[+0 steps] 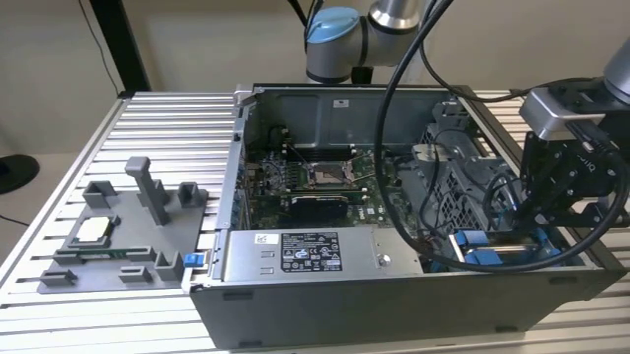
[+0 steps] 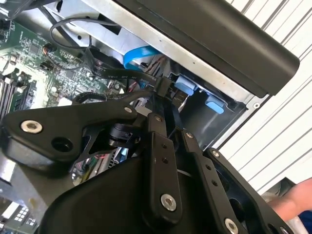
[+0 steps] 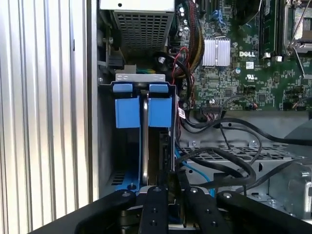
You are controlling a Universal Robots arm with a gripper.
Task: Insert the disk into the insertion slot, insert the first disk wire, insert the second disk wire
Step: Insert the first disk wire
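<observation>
At the case's end on the exterior view's right, our gripper (image 2: 165,97) is clenched on a black wire plug (image 2: 160,82). We see the disk (image 3: 145,146) seated edge-on inside the insertion slot (image 3: 106,156), just beside it.

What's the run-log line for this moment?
gripper: shut on black wire connector | where: at insertion slot | disk: looks seated in slot, blue carrier showing

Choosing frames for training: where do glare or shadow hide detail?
Exterior view: the slot lies in dim shade. Second wrist view: the table is washed out, the gripper nearly black. First wrist view: the slot's inside is dark, the table glares.
</observation>
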